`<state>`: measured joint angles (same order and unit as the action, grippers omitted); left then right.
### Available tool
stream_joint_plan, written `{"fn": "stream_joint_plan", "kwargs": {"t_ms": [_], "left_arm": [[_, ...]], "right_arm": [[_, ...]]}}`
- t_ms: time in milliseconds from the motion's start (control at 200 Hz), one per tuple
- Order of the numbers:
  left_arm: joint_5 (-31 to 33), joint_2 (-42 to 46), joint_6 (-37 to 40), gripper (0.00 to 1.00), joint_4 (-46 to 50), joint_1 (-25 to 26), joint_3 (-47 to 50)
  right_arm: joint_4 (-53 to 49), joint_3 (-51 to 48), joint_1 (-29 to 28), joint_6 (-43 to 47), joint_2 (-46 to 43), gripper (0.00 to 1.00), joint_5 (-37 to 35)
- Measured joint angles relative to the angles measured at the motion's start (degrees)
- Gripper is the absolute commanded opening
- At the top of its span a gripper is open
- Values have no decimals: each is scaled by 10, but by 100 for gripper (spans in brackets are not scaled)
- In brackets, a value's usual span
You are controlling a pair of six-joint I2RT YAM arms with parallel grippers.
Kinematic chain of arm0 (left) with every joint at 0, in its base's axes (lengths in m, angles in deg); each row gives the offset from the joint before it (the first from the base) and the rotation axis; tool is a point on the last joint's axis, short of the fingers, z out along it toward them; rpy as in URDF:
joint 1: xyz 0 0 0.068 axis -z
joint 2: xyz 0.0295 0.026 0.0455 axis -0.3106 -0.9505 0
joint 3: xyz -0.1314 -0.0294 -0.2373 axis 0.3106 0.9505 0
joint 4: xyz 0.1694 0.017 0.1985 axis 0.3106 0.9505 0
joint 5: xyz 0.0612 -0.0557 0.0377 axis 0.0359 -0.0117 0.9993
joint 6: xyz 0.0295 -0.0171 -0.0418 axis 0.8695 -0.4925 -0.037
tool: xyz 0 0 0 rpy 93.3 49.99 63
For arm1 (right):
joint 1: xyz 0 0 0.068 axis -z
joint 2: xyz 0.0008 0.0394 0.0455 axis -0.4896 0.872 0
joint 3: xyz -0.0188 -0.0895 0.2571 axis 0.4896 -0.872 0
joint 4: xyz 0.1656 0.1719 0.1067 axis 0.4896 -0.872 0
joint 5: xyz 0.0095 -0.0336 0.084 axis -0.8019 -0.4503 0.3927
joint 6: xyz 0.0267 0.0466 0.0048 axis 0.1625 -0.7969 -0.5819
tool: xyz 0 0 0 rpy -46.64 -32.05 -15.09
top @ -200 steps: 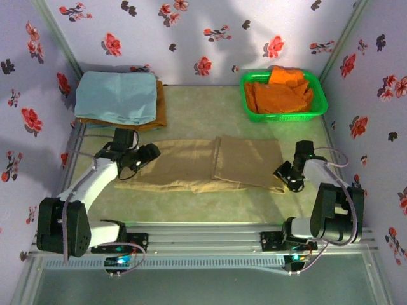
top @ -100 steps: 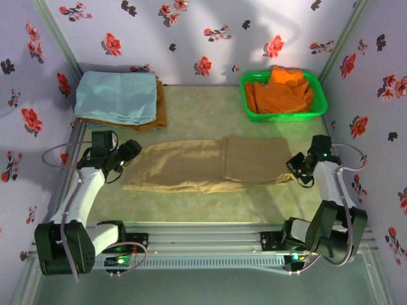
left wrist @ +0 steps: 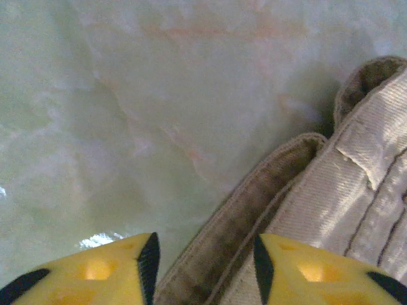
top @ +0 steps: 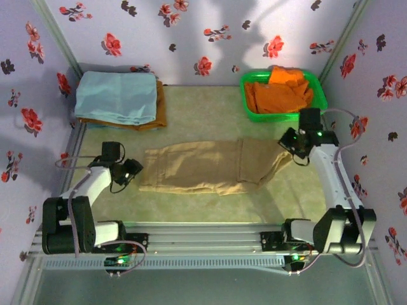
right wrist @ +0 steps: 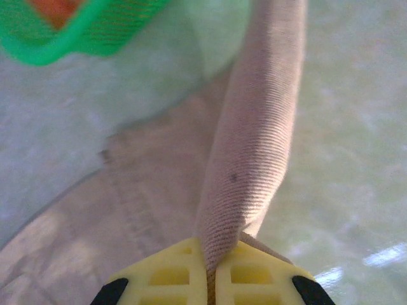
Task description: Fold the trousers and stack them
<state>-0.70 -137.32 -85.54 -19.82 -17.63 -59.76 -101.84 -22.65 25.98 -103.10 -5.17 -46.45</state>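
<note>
Right wrist view puts the right tool pinched tight on a raised fold of the long tan trousers of soft, finely ribbed cloth, with only cloth between its yellow fingertips. That fold runs off as a taut ridge, and the cloth beside it lies flat on the pale green, glossy marbled desk. A green plastic mesh basket sits near, just off the cloth.

The left tool stands narrowly parted over the other end, a thick stitched hem lying in the gap between its yellow tips; bare desk spreads beyond that edge.

From above, the trousers stretch left to right across the middle of the desk between both tools. Open surface lies on the near and far sides. Crumpled orange garments fill the basket at the far right, and a folded light blue cloth rests at the far left.
</note>
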Motion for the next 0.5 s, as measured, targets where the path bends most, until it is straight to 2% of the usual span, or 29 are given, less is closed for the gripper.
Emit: {"fn": "stream_joint_plan", "kwargs": {"t_ms": [100, 290, 370, 500], "left_arm": [[-1, -18, -2, 18, -19, 0, 1], [-25, -64, -5, 0, -59, 0, 3], [-35, -70, -6, 0, -73, 0, 8], [-45, -71, -6, 0, -87, -1, 14]], "right_arm": [[-13, 62, -115, -9, 22, 0, -34], [-29, 201, -336, -43, 135, 0, -95], [-34, 277, -416, -62, 209, 0, -119], [-32, 402, -509, -99, 334, 0, -149]]}}
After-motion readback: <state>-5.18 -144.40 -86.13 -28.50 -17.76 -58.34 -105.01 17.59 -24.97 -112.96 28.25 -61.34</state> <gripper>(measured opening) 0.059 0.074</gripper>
